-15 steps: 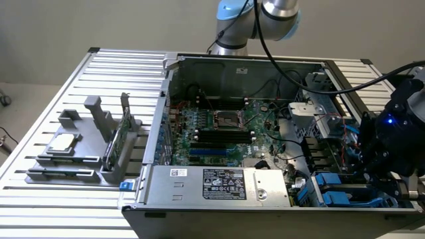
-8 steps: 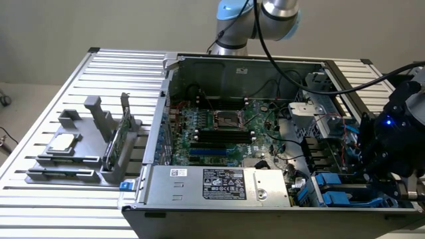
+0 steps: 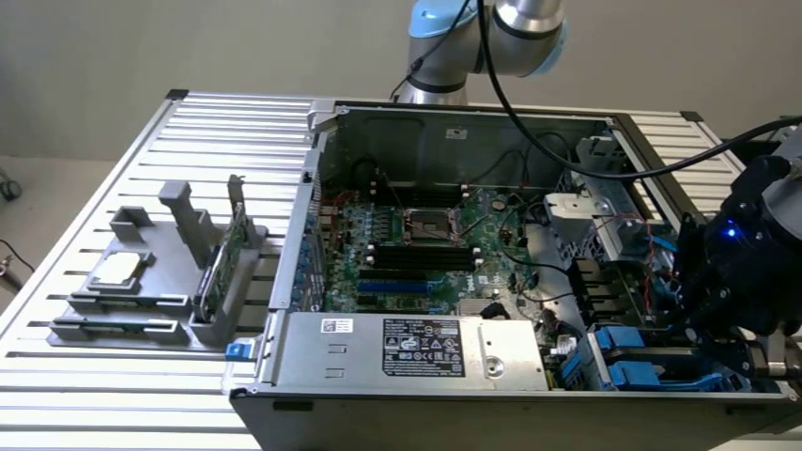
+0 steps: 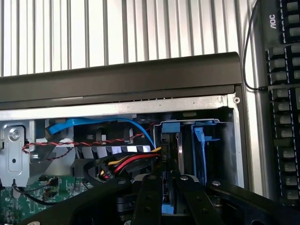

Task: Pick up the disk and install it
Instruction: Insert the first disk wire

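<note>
Pincer [image 4: 169, 199] sits low over the open computer case [image 3: 439, 395], at the drive-bay corner on the exterior view's right. Its two black fingers [image 4: 149, 197] are drawn close together on the upright edge of the disk [image 4: 169, 187], gripping it. The disk stands on edge between the fingers, partly down in the bay. Just beyond the pincer is a blue plastic carrier [image 4: 199, 150]. Red, yellow and black cables [image 4: 126, 161] run beside it. Slatted counter [image 3: 75, 395] carries the case.
</note>
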Robot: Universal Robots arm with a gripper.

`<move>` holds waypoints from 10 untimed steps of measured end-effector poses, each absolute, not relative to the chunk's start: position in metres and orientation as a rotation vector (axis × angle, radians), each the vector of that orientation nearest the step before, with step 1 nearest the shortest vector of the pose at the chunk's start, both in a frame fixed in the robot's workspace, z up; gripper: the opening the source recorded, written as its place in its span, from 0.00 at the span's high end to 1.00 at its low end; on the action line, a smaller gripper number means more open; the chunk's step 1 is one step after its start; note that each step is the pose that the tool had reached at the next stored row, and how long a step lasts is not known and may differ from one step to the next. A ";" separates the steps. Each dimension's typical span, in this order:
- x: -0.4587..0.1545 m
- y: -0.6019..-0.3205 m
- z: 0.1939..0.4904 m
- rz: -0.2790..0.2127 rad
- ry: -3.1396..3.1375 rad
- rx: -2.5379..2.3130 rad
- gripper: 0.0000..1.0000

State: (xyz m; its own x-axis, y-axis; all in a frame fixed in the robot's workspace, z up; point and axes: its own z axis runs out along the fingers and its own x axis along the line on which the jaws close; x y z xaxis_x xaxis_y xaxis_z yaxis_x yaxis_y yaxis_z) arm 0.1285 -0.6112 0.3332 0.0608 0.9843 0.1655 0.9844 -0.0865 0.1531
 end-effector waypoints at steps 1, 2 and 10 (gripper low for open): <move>0.128 -0.611 0.333 -0.356 -2.123 -2.288 0.83; 0.128 -0.611 0.333 -0.356 -2.123 -2.288 0.83; 0.133 -0.611 0.333 -0.355 -2.122 -2.287 0.83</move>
